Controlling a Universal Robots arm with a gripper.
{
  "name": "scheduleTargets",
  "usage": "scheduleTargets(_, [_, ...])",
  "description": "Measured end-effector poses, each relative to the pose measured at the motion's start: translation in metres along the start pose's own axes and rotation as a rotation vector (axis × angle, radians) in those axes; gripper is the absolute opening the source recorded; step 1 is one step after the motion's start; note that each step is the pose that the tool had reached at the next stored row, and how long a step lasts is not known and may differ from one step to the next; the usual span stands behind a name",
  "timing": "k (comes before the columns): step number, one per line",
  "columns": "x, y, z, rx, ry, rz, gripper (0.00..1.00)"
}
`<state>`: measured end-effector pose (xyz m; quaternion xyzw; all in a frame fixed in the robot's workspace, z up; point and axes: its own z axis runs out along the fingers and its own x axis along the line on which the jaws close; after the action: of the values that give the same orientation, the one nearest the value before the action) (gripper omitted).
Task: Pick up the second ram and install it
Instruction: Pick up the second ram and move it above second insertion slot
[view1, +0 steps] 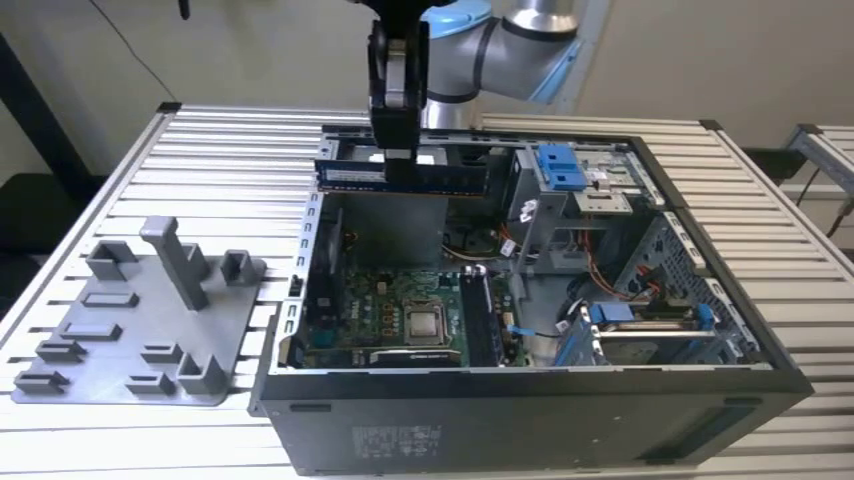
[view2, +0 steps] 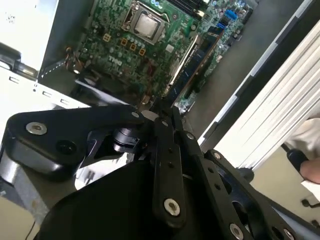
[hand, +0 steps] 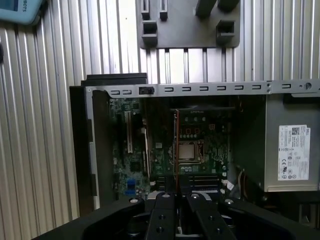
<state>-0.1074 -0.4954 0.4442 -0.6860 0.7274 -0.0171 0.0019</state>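
We see the gripper (view1: 396, 152) closed on the upper edge of the second ram (view1: 400, 178), gripping it near the middle of its length. The stick hangs level with its long side horizontal, held in the air above the far part of the open computer case (view1: 747, 330) and clear of the board below. Beneath it the green motherboard (view1: 387, 300) lies flat on the case floor, with the processor (view1: 424, 322) near its middle. Just to the exterior view's right of the processor, a dark stick (view1: 477, 315) already stands in a slot. In both wrist views the gripper (view2: 162, 107) (hand: 177, 196) looks down on the motherboard (view2: 125, 45) (hand: 200, 145) from above, its jaws drawn close together. A grey fixture (view1: 147, 320) rests on the slatted desk (view1: 200, 150) to the exterior view's left of the case, well apart from the ram.
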Motion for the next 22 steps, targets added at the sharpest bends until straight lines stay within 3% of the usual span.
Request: scheduleTargets(22, [-0.0040, -0.0678, 0.0017, -0.0005, 0.0001, 0.000, 0.14])
